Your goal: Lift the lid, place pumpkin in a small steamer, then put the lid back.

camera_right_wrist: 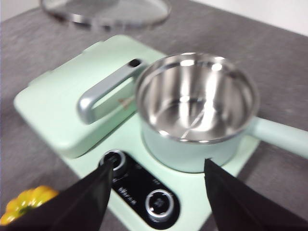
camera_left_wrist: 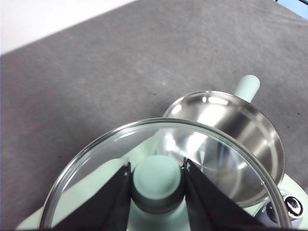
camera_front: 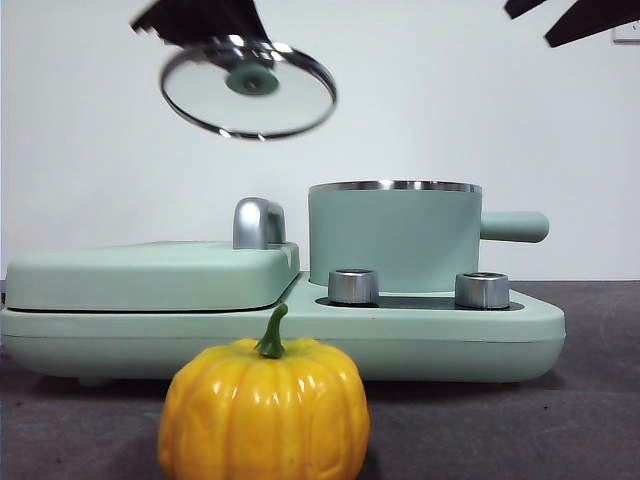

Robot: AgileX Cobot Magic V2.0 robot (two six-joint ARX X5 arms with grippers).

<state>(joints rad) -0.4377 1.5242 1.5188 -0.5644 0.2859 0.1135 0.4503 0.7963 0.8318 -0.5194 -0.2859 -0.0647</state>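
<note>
front cam low, level; wrist cams look down (all share small steamer [camera_front: 394,235]).

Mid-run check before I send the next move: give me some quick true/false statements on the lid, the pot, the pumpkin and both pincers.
1. The left pincer grips the lid by its knob, in the air. True.
2. The small steamer already holds the pumpkin. False: the pot's steel inside is bare, and the pumpkin sits on the table in front of the cooker.
3. The right pincer is open and holds nothing. True.
4. The lid rests on the griddle cover. False: it hangs tilted above it, touching nothing below.
5. The pumpkin lies on its side. False: it stands stem up.
</note>
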